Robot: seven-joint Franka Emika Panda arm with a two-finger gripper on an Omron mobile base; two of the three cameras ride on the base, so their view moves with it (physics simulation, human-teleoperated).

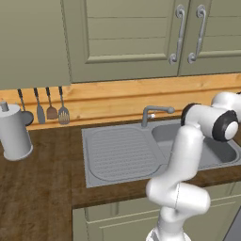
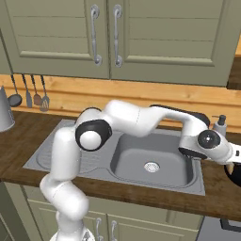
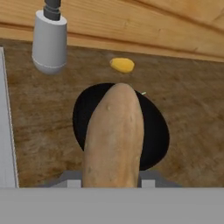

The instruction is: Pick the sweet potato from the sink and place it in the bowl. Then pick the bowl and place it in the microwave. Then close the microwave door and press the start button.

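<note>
Held lengthwise between the gripper's (image 3: 111, 183) jaws, the elongated orange-brown sweet potato (image 3: 114, 138) rises from the bottom of the hand view, clamped at its near end. Beyond it, the round matte black bowl (image 3: 155, 131) sits on the dark brown wooden counter (image 3: 43, 127), partly hidden behind the tuber. A small yellow lump (image 3: 122, 65) lies farther back, near the counter's rear edge by the light wooden backsplash (image 3: 131, 26); a grey soap dispenser with a dark pump (image 3: 49, 39) stands at the same edge, to its left. Seen from the base cameras, the white robot arm (image 2: 132, 117) stretches across the grey metal sink (image 2: 141, 162), its wrist past the basin's right rim. Olive-green wall cabinets (image 2: 155, 33) hang above. Dark kitchen utensils (image 1: 51, 106) hang along the backsplash, left of the curved grey faucet (image 1: 153, 112).
</note>
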